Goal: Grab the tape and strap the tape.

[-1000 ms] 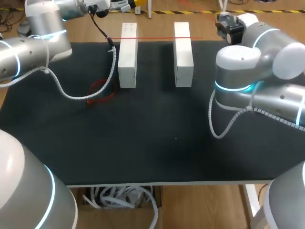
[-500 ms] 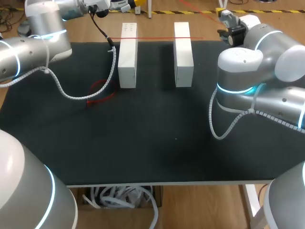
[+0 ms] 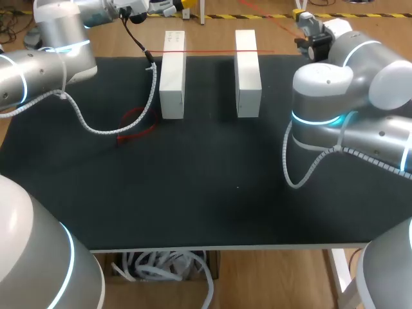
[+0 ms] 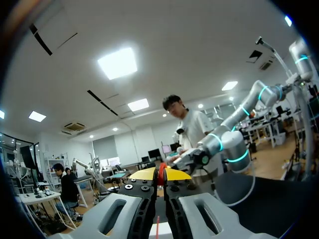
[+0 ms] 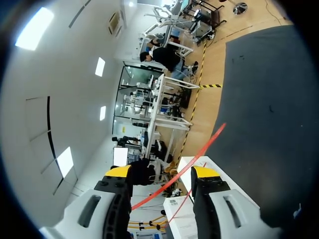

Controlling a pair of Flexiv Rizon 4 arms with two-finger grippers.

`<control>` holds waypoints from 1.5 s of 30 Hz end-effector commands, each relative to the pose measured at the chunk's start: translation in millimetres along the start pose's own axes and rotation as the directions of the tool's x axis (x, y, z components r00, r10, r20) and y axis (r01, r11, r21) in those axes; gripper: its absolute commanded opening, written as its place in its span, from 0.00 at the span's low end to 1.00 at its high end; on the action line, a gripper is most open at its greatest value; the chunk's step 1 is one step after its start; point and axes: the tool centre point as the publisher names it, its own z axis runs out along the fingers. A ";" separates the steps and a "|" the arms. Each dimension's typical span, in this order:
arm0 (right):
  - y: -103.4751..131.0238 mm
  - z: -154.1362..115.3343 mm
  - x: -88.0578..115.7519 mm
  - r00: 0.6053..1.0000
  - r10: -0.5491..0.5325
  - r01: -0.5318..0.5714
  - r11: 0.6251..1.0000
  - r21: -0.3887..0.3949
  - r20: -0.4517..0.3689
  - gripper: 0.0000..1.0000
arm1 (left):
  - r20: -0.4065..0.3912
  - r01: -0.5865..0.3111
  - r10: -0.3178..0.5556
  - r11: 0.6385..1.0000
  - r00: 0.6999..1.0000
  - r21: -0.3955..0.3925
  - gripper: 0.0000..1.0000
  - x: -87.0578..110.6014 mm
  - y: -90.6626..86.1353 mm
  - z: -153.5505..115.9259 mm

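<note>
Your left gripper (image 4: 159, 175) pinches the thin red tape (image 3: 212, 51) at eleven o'clock; your right gripper (image 5: 161, 172), fingers apart, straddles it.

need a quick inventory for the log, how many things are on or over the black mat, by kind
white blocks: 2
red tape strand stretched across both blocks: 1
red tape loop lying on the mat: 1
total: 4
</note>
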 end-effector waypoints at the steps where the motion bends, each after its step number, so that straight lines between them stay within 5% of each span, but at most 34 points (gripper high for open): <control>1: 0.5 -0.9 -0.5 1.000 -0.001 0.001 1.000 0.002 0.004 0.45 | -0.001 -0.002 0.002 1.000 1.000 0.004 0.00 -0.5 1.5 0.0; 15: 2.5 2.9 3.1 1.000 -0.007 0.007 1.000 -0.014 -0.011 0.46 | -0.001 -0.002 0.002 1.000 1.000 0.004 0.00 -0.5 1.5 0.0; 17: 3.1 3.4 2.9 1.000 -0.009 0.009 1.000 -0.017 -0.008 0.38 | -0.001 -0.002 0.002 1.000 1.000 0.004 0.00 -0.5 1.5 0.0; 18: 3.2 3.4 2.9 1.000 -0.009 0.009 1.000 -0.017 -0.008 0.11 | -0.001 -0.002 0.002 1.000 1.000 0.004 0.00 -0.5 1.5 0.0; 19: 3.2 3.4 2.8 1.000 -0.010 0.010 1.000 -0.017 -0.008 0.00 | -0.001 -0.002 0.002 1.000 1.000 0.004 0.00 -0.5 1.5 0.0; 44: 2.1 3.3 3.9 0.999 -0.027 0.027 1.000 -0.010 -0.019 0.00 | -0.001 -0.002 0.002 1.000 1.000 0.004 0.00 -0.5 1.5 0.0; 45: 1.9 3.4 4.0 0.999 -0.029 0.029 1.000 -0.010 -0.020 0.18 | -0.001 -0.002 0.002 1.000 1.000 0.004 0.00 -0.5 1.5 0.0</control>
